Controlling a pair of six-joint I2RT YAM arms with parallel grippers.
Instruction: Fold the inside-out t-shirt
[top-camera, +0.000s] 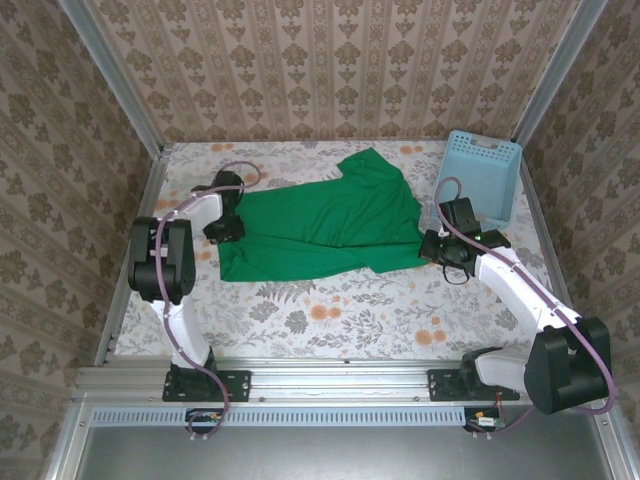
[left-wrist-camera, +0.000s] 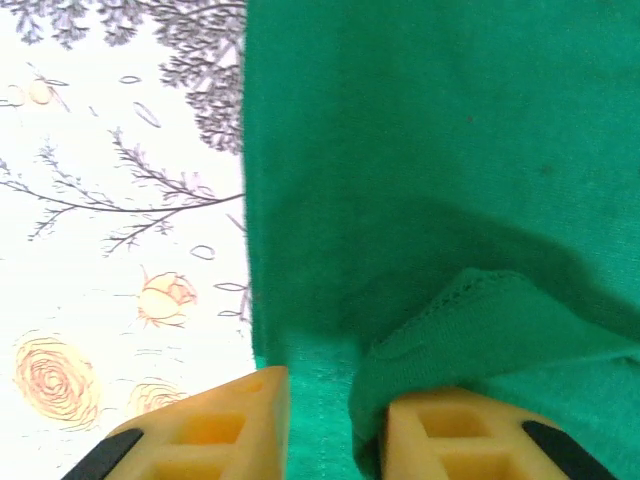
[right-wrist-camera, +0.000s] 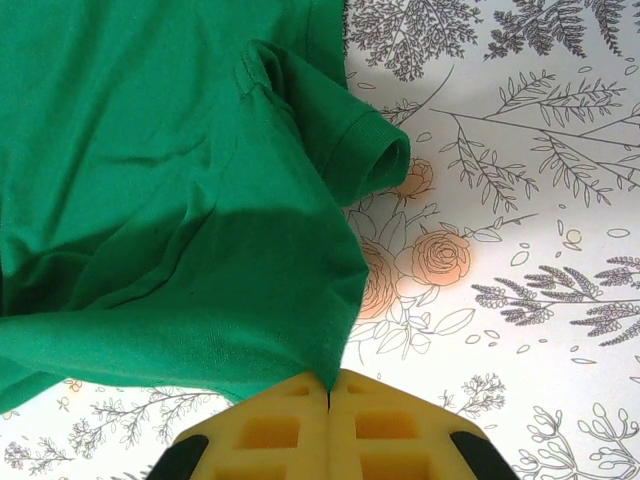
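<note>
Three views of one table (top-camera: 350, 310).
Top camera: high above and behind the left gripper (top-camera: 224, 230) and right gripper (top-camera: 434, 247), looking down on the table. Wrist cameras: close behind each gripper's jaws, facing out past them; all three views share the t-shirt (top-camera: 330, 225).

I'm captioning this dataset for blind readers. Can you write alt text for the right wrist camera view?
The right gripper, yellow and shut, pinches an edge of the green t-shirt, which spreads up and left over the floral tablecloth. One short sleeve points right.
</note>
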